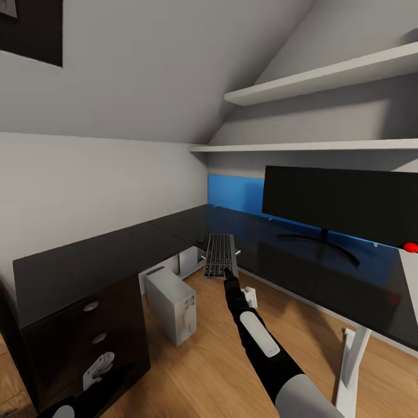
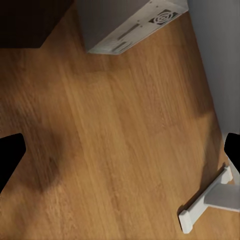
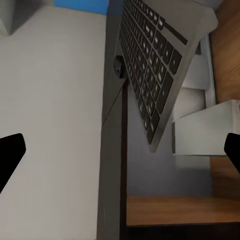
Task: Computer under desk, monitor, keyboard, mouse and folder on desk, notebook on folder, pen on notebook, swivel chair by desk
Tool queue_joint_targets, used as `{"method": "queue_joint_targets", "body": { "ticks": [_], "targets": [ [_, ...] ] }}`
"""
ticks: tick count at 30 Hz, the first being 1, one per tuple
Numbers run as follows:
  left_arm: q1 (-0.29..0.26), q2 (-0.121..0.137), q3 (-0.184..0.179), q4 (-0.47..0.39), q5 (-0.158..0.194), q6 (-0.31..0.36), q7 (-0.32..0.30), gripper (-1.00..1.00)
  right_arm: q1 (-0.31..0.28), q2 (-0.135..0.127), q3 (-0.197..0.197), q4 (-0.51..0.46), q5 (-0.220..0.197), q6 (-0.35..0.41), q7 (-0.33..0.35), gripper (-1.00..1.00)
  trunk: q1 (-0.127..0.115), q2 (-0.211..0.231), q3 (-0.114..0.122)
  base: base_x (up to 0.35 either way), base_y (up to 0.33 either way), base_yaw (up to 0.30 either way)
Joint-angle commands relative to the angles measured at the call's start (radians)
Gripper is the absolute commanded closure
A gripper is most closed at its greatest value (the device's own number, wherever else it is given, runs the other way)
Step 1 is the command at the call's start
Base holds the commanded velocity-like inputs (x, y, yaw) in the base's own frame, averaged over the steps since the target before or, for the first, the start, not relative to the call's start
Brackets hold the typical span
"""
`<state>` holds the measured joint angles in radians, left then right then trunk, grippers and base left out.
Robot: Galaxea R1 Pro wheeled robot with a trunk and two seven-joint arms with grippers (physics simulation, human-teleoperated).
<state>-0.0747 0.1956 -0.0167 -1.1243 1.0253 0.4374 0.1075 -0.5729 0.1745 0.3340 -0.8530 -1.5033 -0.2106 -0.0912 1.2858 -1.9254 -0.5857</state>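
The right gripper (image 1: 228,273) is stretched out to the near end of the keyboard (image 1: 219,254), which lies on the black worktop (image 1: 69,267) with its near end overhanging the front edge; in the right wrist view the two fingertips (image 3: 11,155) sit wide apart at the picture's edges with nothing between them, the keyboard (image 3: 152,70) just ahead of them; whether a fingertip touches it cannot be told; a small dark round thing (image 1: 200,240) lies on the worktop just beside the keyboard, on the side away from the monitor (image 1: 342,203); what it is cannot be told; the monitor stands upright on its slim stand on the worktop, beyond the right gripper and off to its right, before the blue back panel (image 1: 235,193), a red dot (image 1: 411,247) at its lower corner.

The computer (image 1: 171,303) stands on the wooden floor (image 1: 203,366) under the worktop, below the right gripper and to its left; in the left wrist view the left gripper (image 2: 120,165) hangs over that floor, its fingertips (image 2: 11,152) spread wide and empty; ahead of it lies the computer (image 2: 132,25), and a white leg foot (image 2: 207,202) stands near one fingertip.
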Motion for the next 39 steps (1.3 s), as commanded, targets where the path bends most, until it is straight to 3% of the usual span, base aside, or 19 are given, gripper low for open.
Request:
{"method": "queue_joint_targets", "body": {
  "ticks": [1, 5, 11, 20, 39],
  "targets": [
    [0.0, 0.001, -0.002, -0.002, 0.01, 0.002, 0.009, -1.0, 0.0, 0.0, 0.003, -0.002, -0.008, -0.008, -0.003, -1.0, 0.0, -0.001, -0.001, 0.0, 0.0, 0.0],
    [0.0, 0.001, -0.001, -0.002, 0.011, 0.001, 0.009, -1.0, 0.001, 0.0, 0.008, -0.004, -0.008, -0.009, -0.002, -1.0, 0.0, -0.001, -0.001, 0.0, 0.0, 0.0],
    [-0.002, 0.03, -0.001, -0.036, 0.038, 0.0, -0.007, -1.0, -0.033, -0.021, 0.011, -0.038, -0.029, -0.043, 0.008, -1.0, 0.0, -0.001, -0.001, 0.0, 0.0, 0.0],
    [-0.002, 0.03, -0.001, -0.083, 0.04, 0.0, -0.007, -1.0, -0.041, -0.021, 0.011, -0.043, -0.03, -0.045, 0.008, -1.0, 0.0, -0.001, -0.001, 0.0, 0.0, 0.0],
    [-0.003, 0.03, -0.001, -0.087, 0.045, 0.003, -0.006, -1.0, -0.045, -0.02, 0.014, -0.048, -0.036, -0.043, 0.007, -1.0, 0.004, -0.008, -0.004, 0.0, 0.0, 0.0]
  ]
}}
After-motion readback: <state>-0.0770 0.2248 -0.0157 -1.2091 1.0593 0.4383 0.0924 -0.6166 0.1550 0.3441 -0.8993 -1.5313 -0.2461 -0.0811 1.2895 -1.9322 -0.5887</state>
